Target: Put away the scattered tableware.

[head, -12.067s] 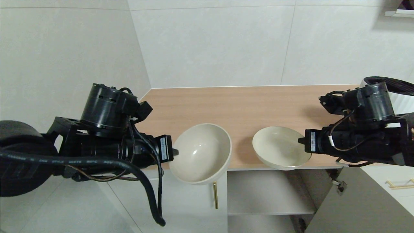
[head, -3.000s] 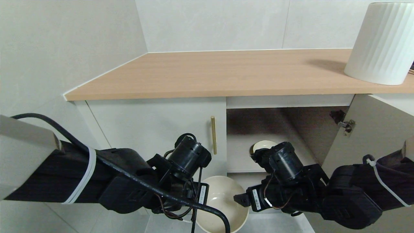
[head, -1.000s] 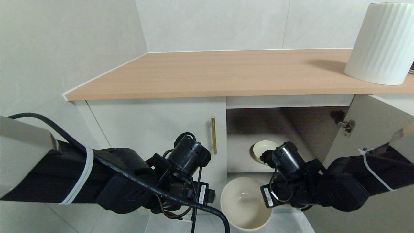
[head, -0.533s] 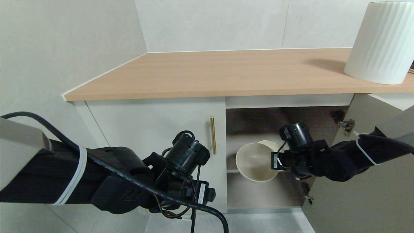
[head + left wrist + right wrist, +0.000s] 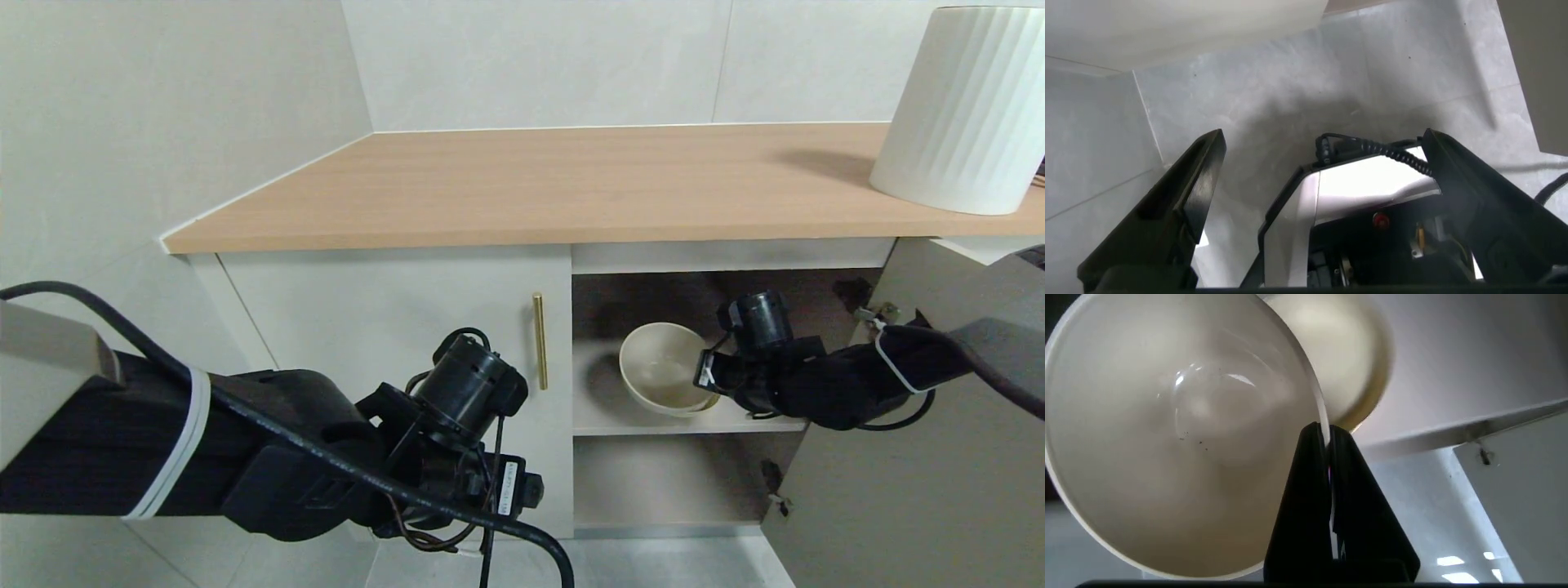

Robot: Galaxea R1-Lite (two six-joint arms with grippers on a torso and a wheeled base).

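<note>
Now the bowl (image 5: 661,367) sits tilted, its rim pinched tight in the right pincer (image 5: 709,374), low over the cupboard shelf (image 5: 604,418). A second bowl (image 5: 1360,367) lies just beyond the pincer's tip. That arm stretches into the open cupboard. The left pincer (image 5: 1323,204) gapes wide and empty, low before the shut door (image 5: 392,327).

head view looks down into the cabinet (image 5: 645,298); right wrist, close up, shares its bowl (image 5: 660,371); left wrist faces floor (image 5: 1315,106).
</note>
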